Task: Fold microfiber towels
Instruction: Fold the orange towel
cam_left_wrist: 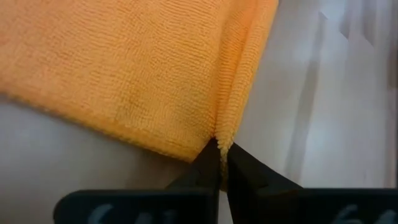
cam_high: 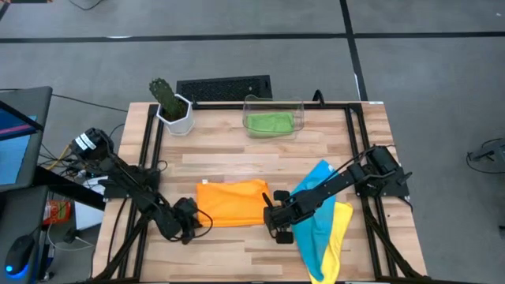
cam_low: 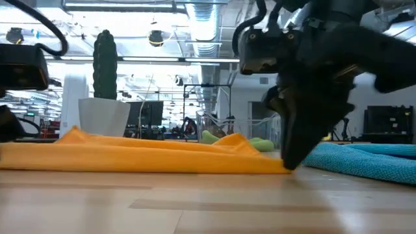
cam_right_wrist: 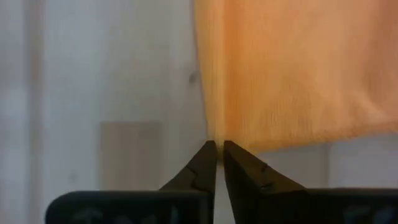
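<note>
Microfiber towels are four here, one of each colour. The orange towel point(cam_high: 231, 203) lies flat as a rectangle in the middle of the worktop point(cam_high: 260, 158), toward its front. The left gripper point(cam_high: 192, 222) is at the towel's front left corner, and its jaws are clenched on the edge of the cloth; in the left wrist view the orange hem point(cam_left_wrist: 224, 140) runs down between the two dark tips. The right gripper point(cam_high: 278, 218) is at the front right corner of the same towel. Its jaws stand almost together with a thin slit between them, and the towel's corner point(cam_right_wrist: 214, 140) ends just above the tips, so it cannot be told if they grasp the cloth.

The blue towel point(cam_high: 316, 213) lies crumpled under the right arm, and the yellow towel point(cam_high: 338, 237) lies partly below it, reaching to the front edge of the worktop. The green towel point(cam_high: 268, 122) is inside one clear plastic bin point(cam_high: 273, 118) at the back edge. One white pot with a cactus point(cam_high: 172, 109) stands at the back left corner.

Bare wood is open between the orange towel and the bin, and also in a strip along the front of the orange towel. On the right side the room is narrow, because the blue and yellow towels fill it.
</note>
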